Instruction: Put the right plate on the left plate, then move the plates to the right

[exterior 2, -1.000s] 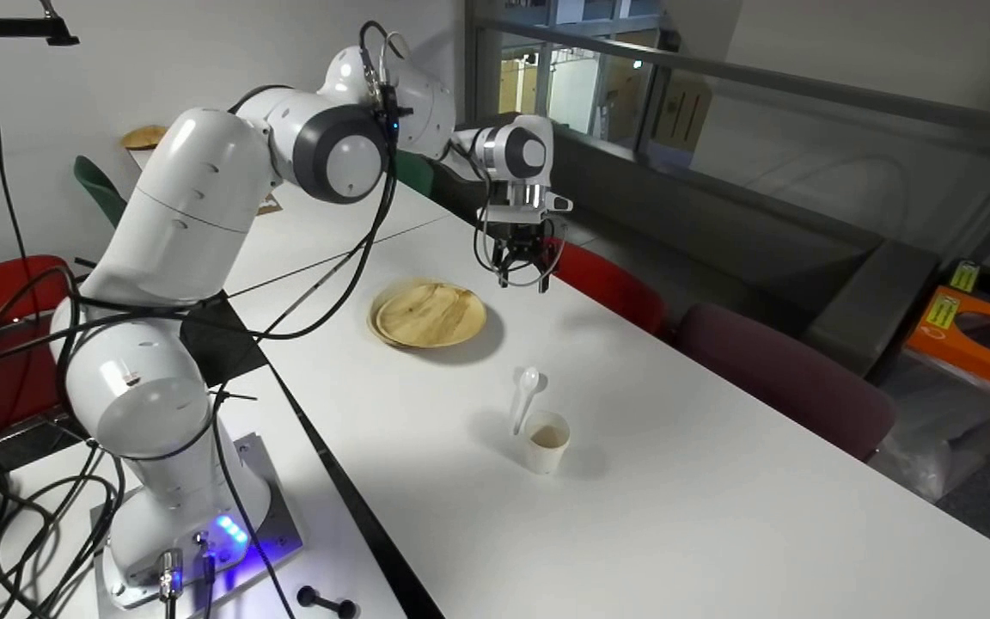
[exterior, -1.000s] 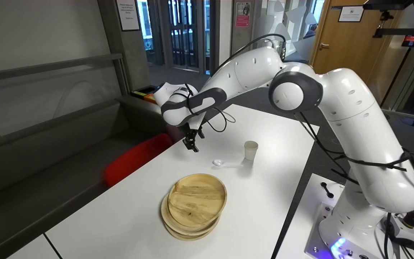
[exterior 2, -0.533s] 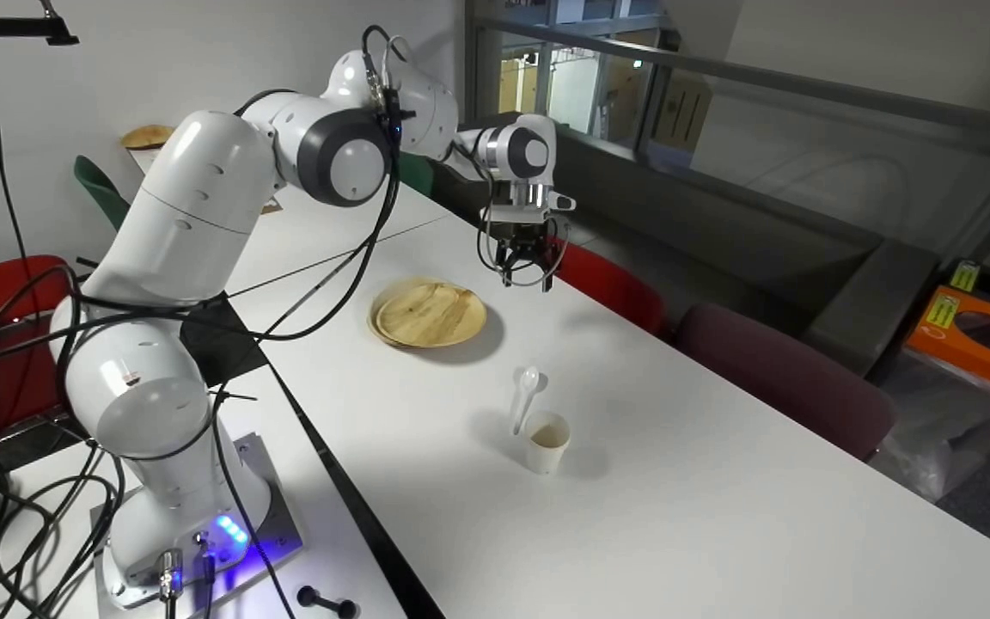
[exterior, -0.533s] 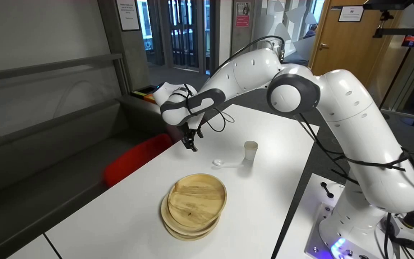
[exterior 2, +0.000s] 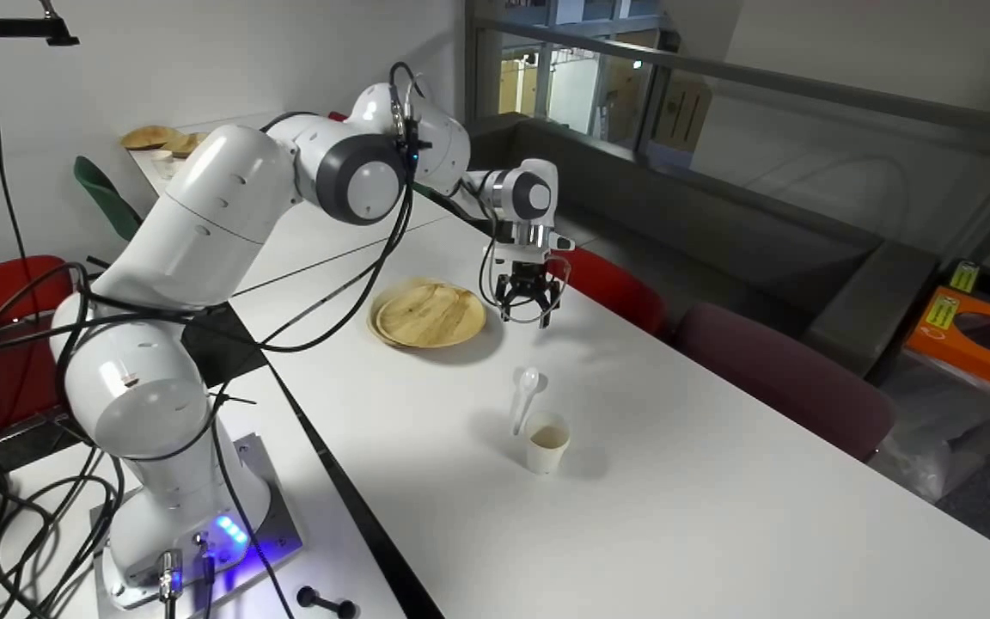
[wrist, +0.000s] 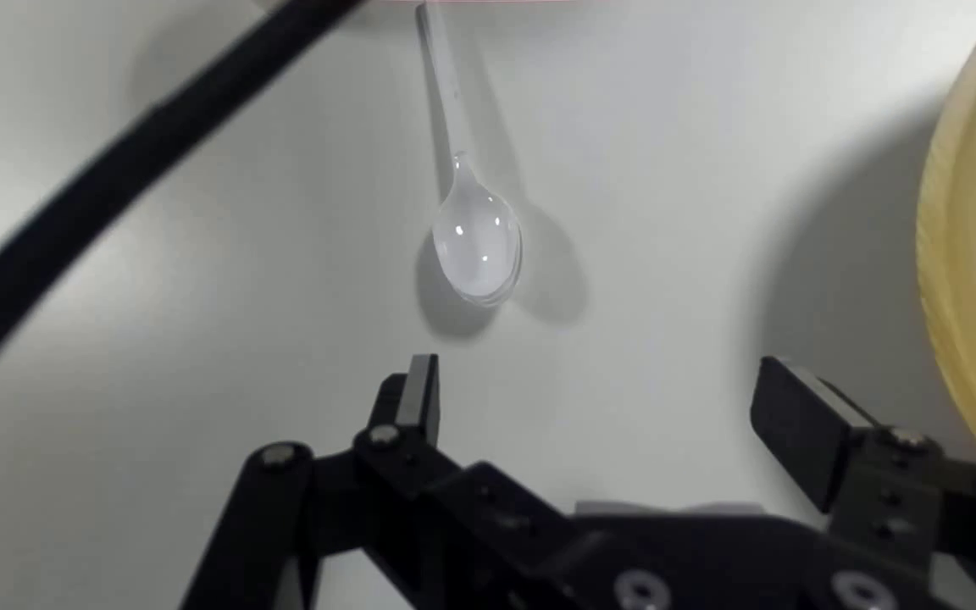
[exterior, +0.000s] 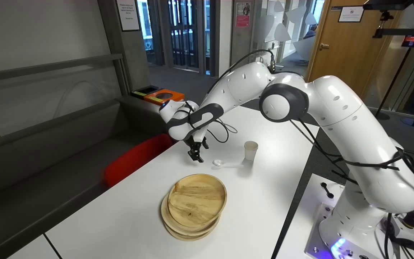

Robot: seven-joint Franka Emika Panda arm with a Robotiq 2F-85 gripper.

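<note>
The right plate (exterior: 197, 199), a round light-wood dish with a raised rim, rests off-centre on the left plate (exterior: 166, 216), a pale wooden plate mostly hidden under it. A further low rim shows beneath them; I cannot tell whether it is another plate. The stack also shows in an exterior view, with the right plate (exterior 2: 432, 315) on top. A wooden plate rim (wrist: 939, 254) enters the wrist view at the right. My gripper (wrist: 602, 402) is open and empty above the table, beside the stack; it shows in both exterior views (exterior: 202, 153) (exterior 2: 526, 320).
A white spoon (exterior: 218, 163) and a paper cup (exterior: 251, 150) stand near the gripper on the white table. The spoon bowl (wrist: 478, 241) lies just ahead of the fingers. A red chair (exterior: 138, 158) is against the table edge. A black cable (wrist: 115, 169) crosses the wrist view.
The arm and gripper have lowered toward the table, mostly in the last half second. The plates, spoon and cup have not moved. The gripper stays open.
</note>
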